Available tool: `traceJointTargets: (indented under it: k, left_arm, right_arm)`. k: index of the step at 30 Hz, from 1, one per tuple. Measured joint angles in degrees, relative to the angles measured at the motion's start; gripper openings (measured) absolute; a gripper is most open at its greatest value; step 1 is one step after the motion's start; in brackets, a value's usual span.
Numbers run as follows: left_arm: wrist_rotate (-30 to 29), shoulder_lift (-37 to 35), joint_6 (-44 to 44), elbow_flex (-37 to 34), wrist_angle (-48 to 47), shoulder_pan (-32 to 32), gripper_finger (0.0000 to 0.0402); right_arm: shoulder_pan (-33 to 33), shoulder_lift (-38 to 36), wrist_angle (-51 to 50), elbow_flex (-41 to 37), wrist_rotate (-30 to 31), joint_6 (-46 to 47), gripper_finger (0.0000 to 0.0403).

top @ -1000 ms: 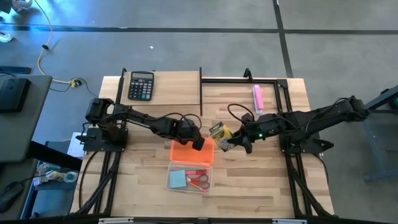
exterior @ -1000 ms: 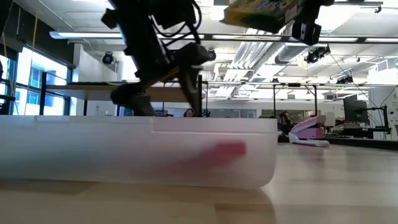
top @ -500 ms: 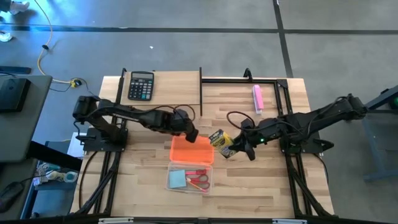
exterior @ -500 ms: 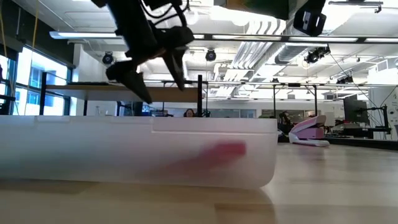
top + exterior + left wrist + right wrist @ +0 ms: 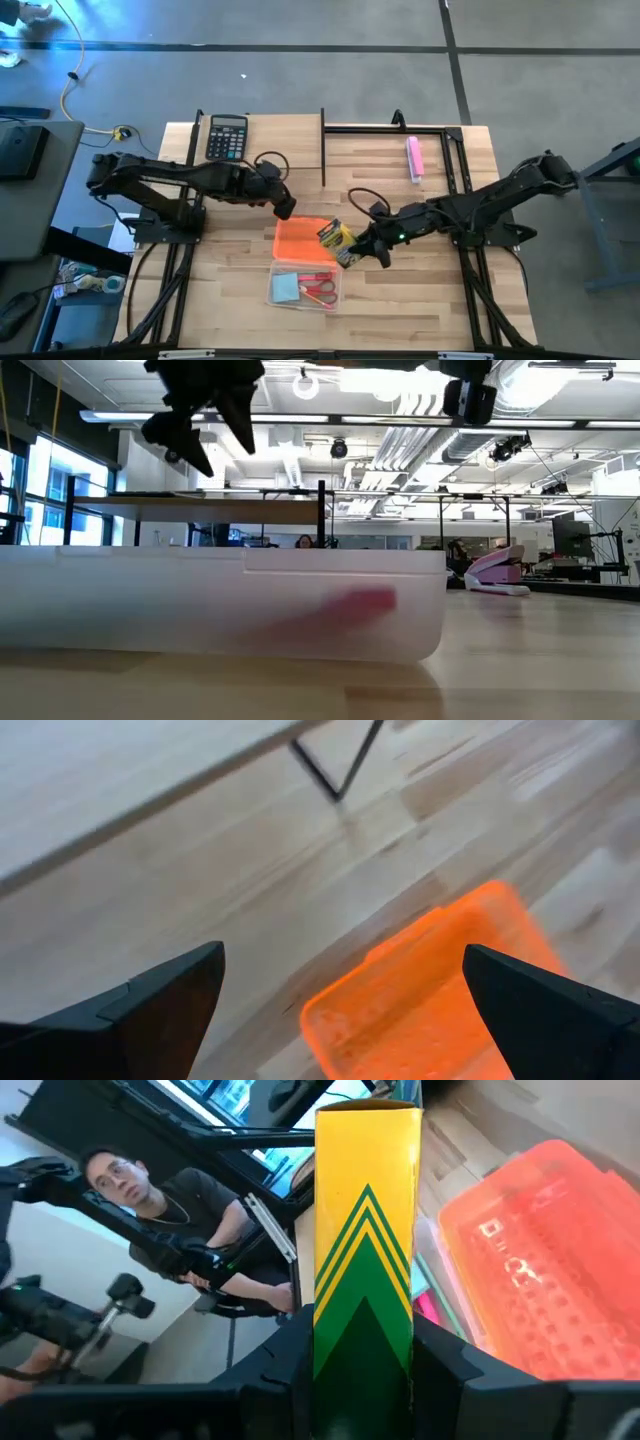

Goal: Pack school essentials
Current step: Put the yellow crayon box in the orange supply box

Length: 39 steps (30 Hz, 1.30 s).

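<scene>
A clear case lies near the table's front, holding a light-blue notepad and red-handled scissors. Its orange lid lies open flat on the table, on the case's far side. My right gripper is shut on a yellow-green box at the lid's right edge. The box also shows in the right wrist view. My left gripper hangs open above the table, just left of and beyond the lid, with nothing between its fingers. My right gripper pinches the yellow-green box at its near end, one finger on each broad side. The fingers come from the table's right, slanting slightly down, and lie along the box. The box sticks out ahead of them, lifted clear above the lid's right edge.
A black calculator lies at the far left and a pink bar at the far right. A black frame runs along the far edge. The case wall fills the low view. A person sits beyond the table.
My left gripper has risen from over the orange lid and drawn back toward the table's left and far edges, staying open. My right gripper has carried the yellow-green box toward the left and near edges, up to the lid's right edge.
</scene>
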Motion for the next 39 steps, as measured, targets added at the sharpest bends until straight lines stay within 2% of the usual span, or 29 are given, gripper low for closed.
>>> traceJointTargets:
  k: [6, 11, 17, 23, 25, 31, 39]
  left_arm:
    - [0.0, -5.9, 1.6, 0.1, -3.5, -1.7, 0.0399]
    - [-3.0, -9.3, 1.6, 0.0, -6.7, -5.5, 0.0399]
    - [-5.8, -10.6, 1.0, -1.2, -8.0, -9.5, 0.0399]
    - [-5.3, -11.9, -0.4, -3.3, -9.7, -10.2, 0.0399]
    - [-5.3, -12.0, 0.1, -3.2, -9.2, -10.2, 0.0399]
    - [-3.5, -11.9, 2.5, -3.2, -9.3, -10.2, 0.0399]
    - [-2.3, -11.9, 3.2, -3.2, -8.3, -10.2, 0.0399]
  right_arm:
    - [0.0, 5.1, 8.9, 0.0, 0.0, 3.6, 0.0105]
    - [0.0, 9.5, 15.1, 1.7, 0.0, 5.8, 0.0105]
    - [-0.2, 15.7, 10.1, 10.8, -3.5, 3.1, 0.0105]
    - [-1.3, 21.0, -7.1, 21.4, -9.6, -1.9, 0.0105]
    - [-1.7, 22.5, -9.6, 23.3, -12.4, -3.2, 0.0105]
    - [-2.8, 25.9, -9.8, 25.0, -21.6, -4.6, 0.0105]
    - [-3.2, 33.4, -7.3, 25.1, -28.9, -4.7, 0.0105]
